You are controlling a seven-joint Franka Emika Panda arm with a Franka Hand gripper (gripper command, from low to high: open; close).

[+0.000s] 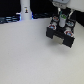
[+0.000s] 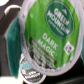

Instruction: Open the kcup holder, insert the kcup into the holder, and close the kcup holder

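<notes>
Gripper [image 1: 61, 19] right over open kcup holder [image 1: 60, 35], fingers clamped on kcup [image 2: 47, 32], green lid filling wrist view. Pods already in slots; if it's off-centre, pod probably catches slot rim, tips sideways, drawer jams.

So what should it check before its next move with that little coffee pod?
1. Tool above the kcup holder: ok.
2. Drawer pulled out: appears ok, though blurry.
3. Kcup gripped by the tool: cannot tell; it fills the wrist view and the fingers are unclear.
4. Free slot beneath the kcup: cannot tell; another pod sits close by.
5. White post out of the way: ok, standing apart at the exterior view's left.
</notes>
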